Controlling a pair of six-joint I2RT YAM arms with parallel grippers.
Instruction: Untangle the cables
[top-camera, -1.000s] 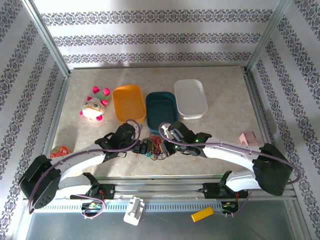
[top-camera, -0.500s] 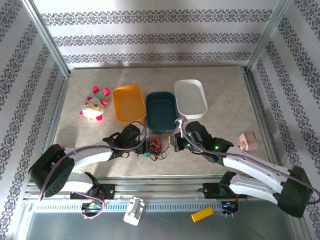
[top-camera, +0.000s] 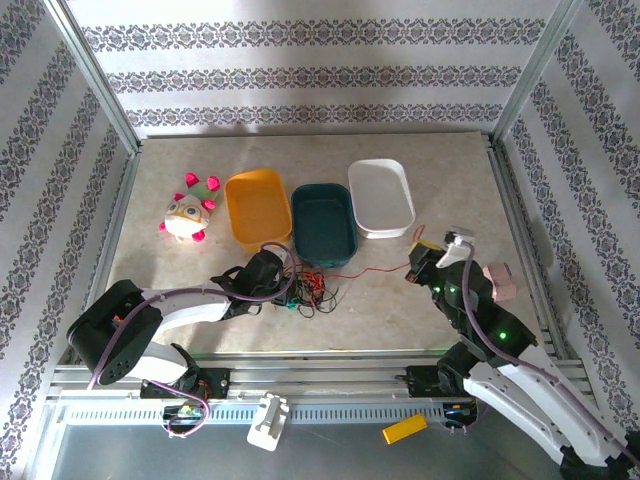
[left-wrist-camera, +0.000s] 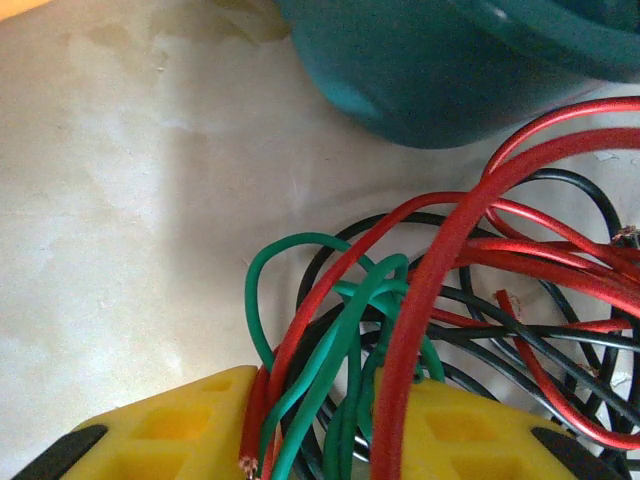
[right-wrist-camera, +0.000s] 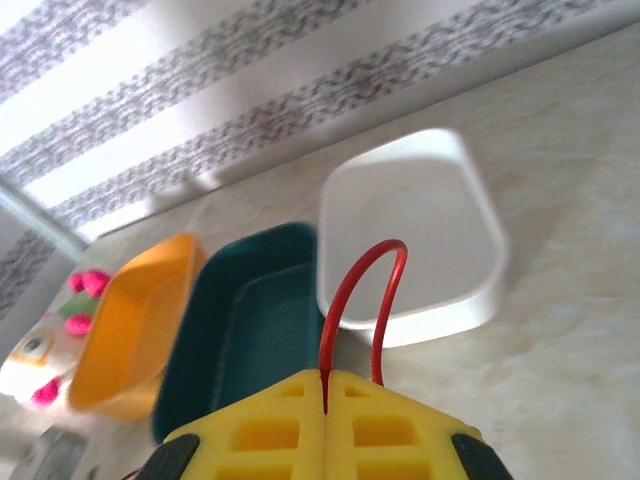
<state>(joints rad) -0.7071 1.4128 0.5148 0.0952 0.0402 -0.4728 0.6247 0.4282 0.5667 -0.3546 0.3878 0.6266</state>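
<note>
So the cables (top-camera: 312, 291) are a small messy clump of thin red, green and black wires, sitting on the table (top-camera: 440, 180) just in front of the teal tray (top-camera: 323, 222), toward the near edge and a bit left of centre. Up close it's a proper bird's nest: red loops crossing over black ones, with a couple of green strands curling through the middle. The left gripper (left-wrist-camera: 330, 440) is right in the clump. A bunch of red and green strands runs between its yellow pads (left-wrist-camera: 170, 430), and from what I can see they're pinched there with the jaws partly closed around them, though the view cuts off low so I wouldn't swear to how tight. One red wire (top-camera: 370, 271) is drawn out of the clump and runs off to the right, ending at the right gripper (top-camera: 413, 268). That one's jaws are closed all the way with the wire's end clamped between them, a small red loop sticking up just past the fingertips. The tabletop is a pale, marbled beige. Behind the clump there's a row of three trays: an orange tray (top-camera: 257, 205), the teal one, and a white tray (top-camera: 381, 196). A little plush toy (top-camera: 187, 215) with pink bits sits off to the left, and a small pink object (top-camera: 497, 280) over on the right. The walls have striped floral wallpaper, with a metal frame at the corners.
</note>
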